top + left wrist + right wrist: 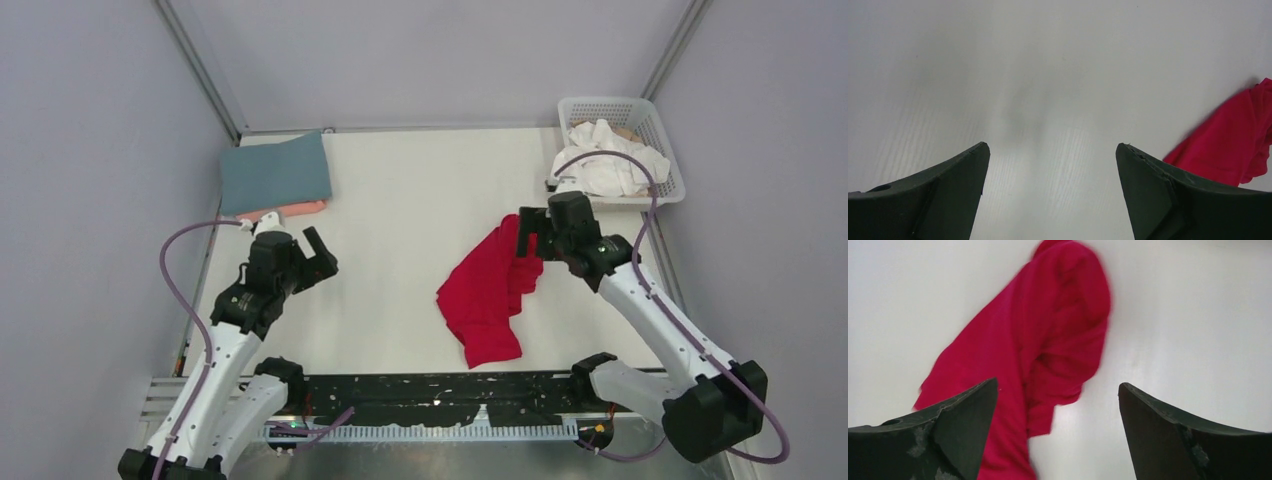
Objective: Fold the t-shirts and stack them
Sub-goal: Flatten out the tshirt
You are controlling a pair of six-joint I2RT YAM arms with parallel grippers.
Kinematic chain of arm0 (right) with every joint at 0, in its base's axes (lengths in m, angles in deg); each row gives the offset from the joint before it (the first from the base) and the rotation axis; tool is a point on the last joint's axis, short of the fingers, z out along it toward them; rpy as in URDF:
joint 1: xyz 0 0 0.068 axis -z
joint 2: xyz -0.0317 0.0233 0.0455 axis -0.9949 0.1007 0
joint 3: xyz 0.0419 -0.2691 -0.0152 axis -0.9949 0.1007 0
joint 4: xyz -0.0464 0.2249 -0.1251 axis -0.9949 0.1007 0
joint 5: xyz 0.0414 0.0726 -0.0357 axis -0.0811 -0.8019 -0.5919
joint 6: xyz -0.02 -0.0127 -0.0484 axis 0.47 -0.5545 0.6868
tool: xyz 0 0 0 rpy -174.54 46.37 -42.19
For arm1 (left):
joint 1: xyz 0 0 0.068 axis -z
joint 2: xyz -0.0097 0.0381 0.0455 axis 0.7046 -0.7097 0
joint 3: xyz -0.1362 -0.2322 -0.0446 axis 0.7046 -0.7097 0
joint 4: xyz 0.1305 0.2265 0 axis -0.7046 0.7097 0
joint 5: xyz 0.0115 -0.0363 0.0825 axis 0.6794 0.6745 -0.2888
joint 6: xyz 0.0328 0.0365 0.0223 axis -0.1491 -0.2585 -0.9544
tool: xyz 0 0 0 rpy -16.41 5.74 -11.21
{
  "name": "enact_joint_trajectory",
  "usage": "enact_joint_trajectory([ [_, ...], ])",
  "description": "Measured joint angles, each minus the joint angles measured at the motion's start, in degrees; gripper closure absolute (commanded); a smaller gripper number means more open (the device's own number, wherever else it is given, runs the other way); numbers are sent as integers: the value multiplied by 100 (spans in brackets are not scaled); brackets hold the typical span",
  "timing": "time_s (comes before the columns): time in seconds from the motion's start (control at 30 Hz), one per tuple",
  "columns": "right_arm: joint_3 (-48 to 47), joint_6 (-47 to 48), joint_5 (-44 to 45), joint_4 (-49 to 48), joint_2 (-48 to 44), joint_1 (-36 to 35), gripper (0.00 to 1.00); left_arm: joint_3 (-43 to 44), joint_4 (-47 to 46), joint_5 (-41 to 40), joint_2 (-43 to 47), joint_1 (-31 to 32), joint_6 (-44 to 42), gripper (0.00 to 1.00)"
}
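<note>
A red t-shirt [487,295] lies crumpled and unfolded on the white table [400,190], bunched into a long, uneven shape with loose folds along its right side. Everything else is placed from this shirt.

The right gripper [530,238] is at the shirt's far right corner. In the right wrist view its two fingers [960,425] stand wide apart over the red cloth [1048,340]. One finger is in front of the fabric and the other over bare table just right of it. Nothing is clamped between them. Whether a fingertip touches the cloth cannot be told.

The left gripper [312,262] is well to the left of the red shirt, over bare table. Its jaws are also spread apart and hold nothing. In the left wrist view [1052,147] only the white surface shows between its fingers, and the red shirt's edge [1238,140] sits at the right border.

Far to the left of the red shirt and farther back, a folded blue-grey t-shirt [275,172] lies on top of a salmon pink t-shirt [300,210], of which only a thin strip shows along the near edge.

Behind the red shirt and to its right, a white lattice basket [672,150] stands at the table's far corner. White t-shirts [610,165] are heaped loosely inside it, partly spilling over its near rim.
</note>
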Motion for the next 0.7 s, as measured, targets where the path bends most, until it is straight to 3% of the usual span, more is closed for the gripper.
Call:
enact_joint_trajectory([
  [0.17, 4, 129, -682, 210, -17, -2214, 2, -68, -107, 219, -251, 0, 46, 1],
  [0.27, -2, -2, -776, 256, 476, -3593, 3, -120, -164, 273, -275, 0, 55, 1],
  [0.37, -22, -203, -695, 330, 1145, -4419, 7, -179, -205, 313, -271, 0, 70, 1],
  [0.43, -22, -352, -538, 398, 1547, -4721, 11, -234, -236, 369, -251, 0, 79, 1],
  [0.6, -13, -708, 20, 485, 2155, -4964, 39, -396, -284, 487, -94, 0, 166, 1],
  [0.7, -4, -922, 452, 459, 2277, -4957, 45, -455, -284, 522, 44, 0, 188, 1],
])
